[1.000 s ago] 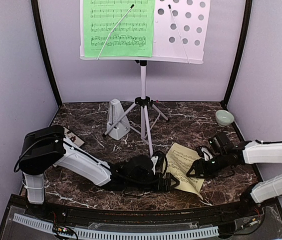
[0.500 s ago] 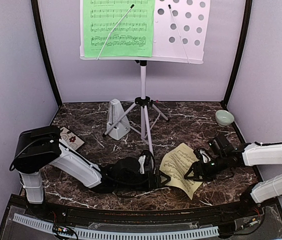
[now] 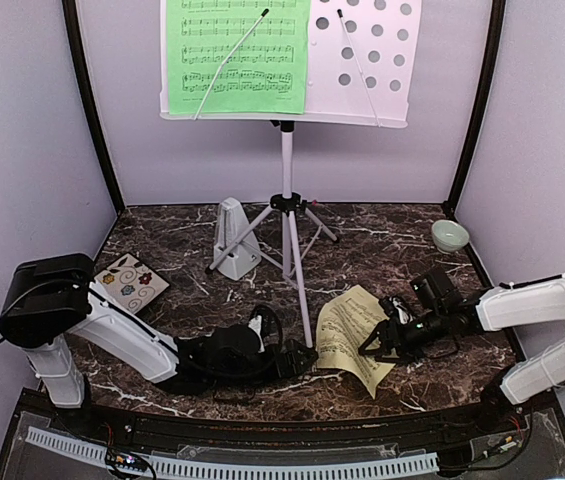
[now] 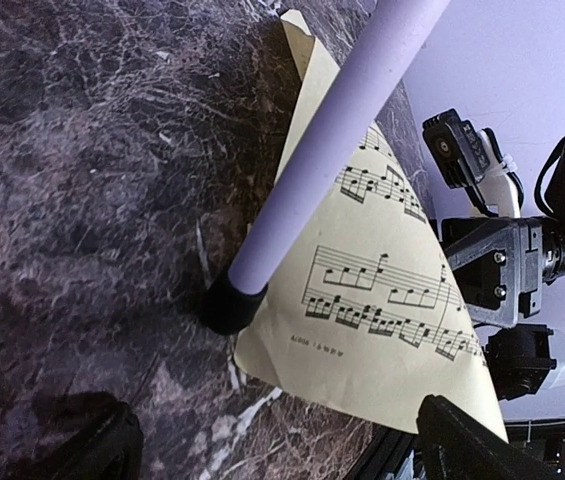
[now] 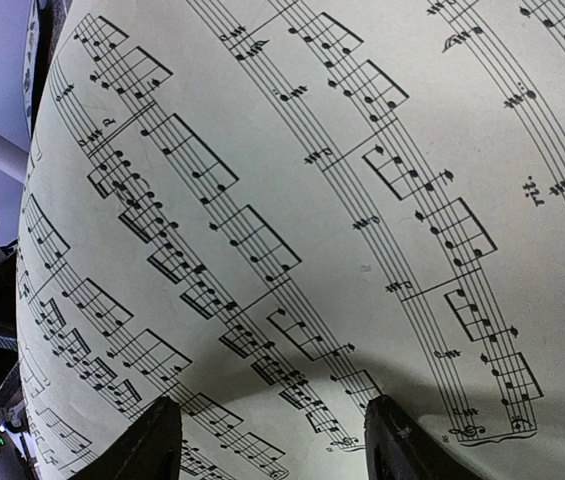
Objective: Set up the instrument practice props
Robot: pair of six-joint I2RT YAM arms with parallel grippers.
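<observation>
At the far left of the table (image 3: 382,240) lies a square tile (image 3: 130,282) with a flower pattern, flat on the dark marble beside my left arm. To its right stands the metronome (image 3: 232,238), a light-grey pyramid. It is upright, and from above the left leg of the music stand (image 3: 287,170) crosses in front of it. The music stand is white and stands on three spread legs near the back middle of the table. Its wide desk on top is pierced by round holes. That desk holds the green sheet (image 3: 237,55) on its left half, upright, with a thin wire arm across it. The right half shows its holes and a second wire arm.

My left claw (image 4: 277,440) lies low near the table's front edge, just left of the stand's front leg (image 4: 332,140). Its fingers are spread as wide as they go, holding nothing. From its wrist I see that leg's black foot (image 4: 227,305) planted on the marble straight ahead, with the pale-yellow sheet (image 4: 382,290) passing behind it.

The pale-yellow sheet sits front and right of centre, printed with black notes. It is bowed and tilted up rather than flat, with its left edge at the leg. My right claw (image 3: 370,348) is at the sheet's right edge. Its fingers (image 5: 152,445) stand partway apart with the paper bulging across the gap, and I cannot tell whether they grip it.

Far right, near the back corner, sits a small pale-green bowl (image 3: 450,235). What shows of its inside is the same pale green.
</observation>
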